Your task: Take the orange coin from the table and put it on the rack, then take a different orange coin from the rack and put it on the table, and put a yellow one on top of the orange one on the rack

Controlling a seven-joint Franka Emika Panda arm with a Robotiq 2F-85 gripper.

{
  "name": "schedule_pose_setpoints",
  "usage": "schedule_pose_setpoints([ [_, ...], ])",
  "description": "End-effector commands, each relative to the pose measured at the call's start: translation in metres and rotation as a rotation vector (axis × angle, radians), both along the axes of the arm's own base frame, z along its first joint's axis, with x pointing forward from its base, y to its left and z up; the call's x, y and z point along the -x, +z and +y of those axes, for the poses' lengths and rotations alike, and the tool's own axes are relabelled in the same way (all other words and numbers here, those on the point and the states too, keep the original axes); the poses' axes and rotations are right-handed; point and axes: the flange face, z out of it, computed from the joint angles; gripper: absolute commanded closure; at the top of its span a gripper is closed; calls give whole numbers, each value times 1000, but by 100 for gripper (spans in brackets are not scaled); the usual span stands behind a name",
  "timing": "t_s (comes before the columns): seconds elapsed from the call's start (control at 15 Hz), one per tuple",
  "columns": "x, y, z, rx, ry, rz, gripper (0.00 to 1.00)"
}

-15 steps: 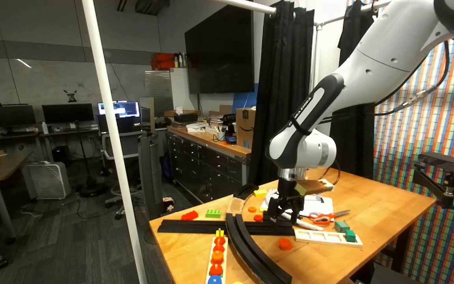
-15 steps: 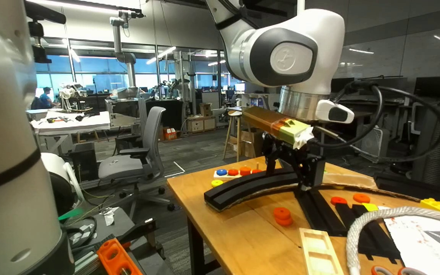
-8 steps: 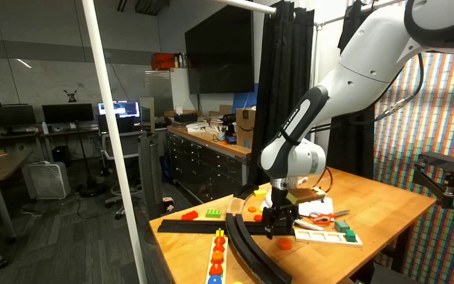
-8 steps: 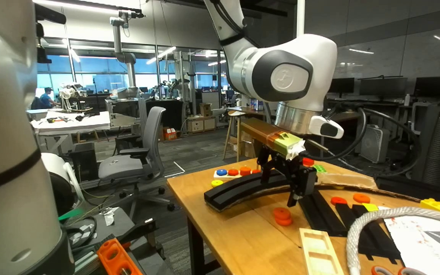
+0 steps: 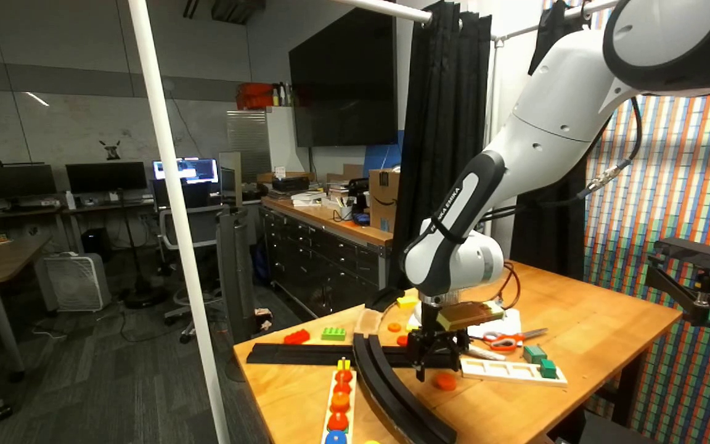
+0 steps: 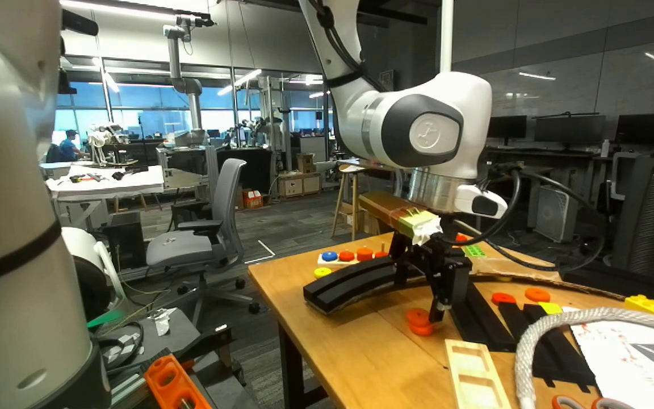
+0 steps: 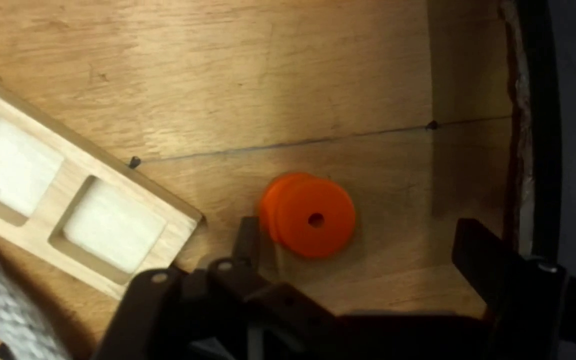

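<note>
orange coin (image 7: 316, 220) sits, seemingly off-centre, on a second orange disc (image 7: 269, 207) on the table (image 7: 268, 75), nearer one side of the wide-spread gripper (image 7: 357, 227), so a grip closing unevenly or too low could shove them aside or pinch both together.

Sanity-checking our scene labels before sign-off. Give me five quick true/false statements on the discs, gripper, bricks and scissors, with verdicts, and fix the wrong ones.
1. The gripper is open. True.
2. Three orange discs are stacked near it. False: two show, an upper orange disc and a lower orange disc.
3. A yellow disc sits on top of that stack. False: the yellow disc lies on the table, apart from both.
4. A green brick lies beside a red brick. True.
5. The scissors have blue handles. False: the handles of the scissors are orange.
</note>
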Motion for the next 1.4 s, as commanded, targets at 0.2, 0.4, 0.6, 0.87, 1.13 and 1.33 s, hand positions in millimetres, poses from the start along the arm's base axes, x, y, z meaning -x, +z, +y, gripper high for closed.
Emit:
schedule_pose_setpoints([
  [0.2,-5,-8,7,46,-66,-31,0],
  [0.4,-3,-10,8,53,-94,-44,0],
  [0.6,1,-10,7,61,-120,-51,0],
  [0.87,5,-10,6,65,-147,-54,0],
  [1.13,7,-8,4,75,-163,-60,0],
  [1.33,6,-7,4,87,-167,-61,0],
])
